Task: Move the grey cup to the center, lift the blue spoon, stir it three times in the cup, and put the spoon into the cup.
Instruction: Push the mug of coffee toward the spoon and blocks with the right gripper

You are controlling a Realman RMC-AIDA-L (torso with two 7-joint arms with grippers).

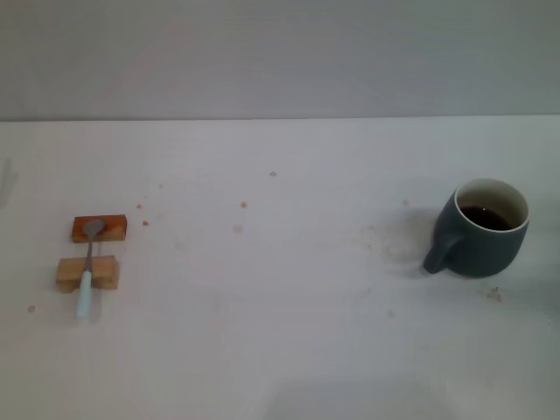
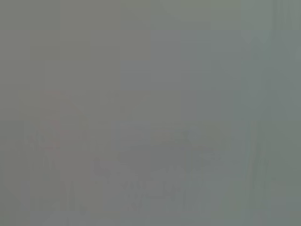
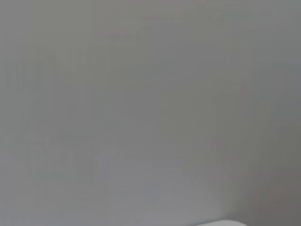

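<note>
The grey cup (image 1: 484, 229) stands upright at the right of the white table in the head view, its handle turned toward the table's middle and dark liquid inside. The blue spoon (image 1: 87, 271) lies at the left, its silver bowl on a reddish wooden block (image 1: 100, 228) and its neck across a pale wooden block (image 1: 87, 273), the light blue handle pointing toward the front edge. Neither gripper nor arm shows in the head view. Both wrist views show a plain grey surface, the right one also a white rounded edge at the bottom.
The white table (image 1: 280, 306) carries small brown specks and faint stains between spoon and cup. A grey wall rises behind the table's far edge.
</note>
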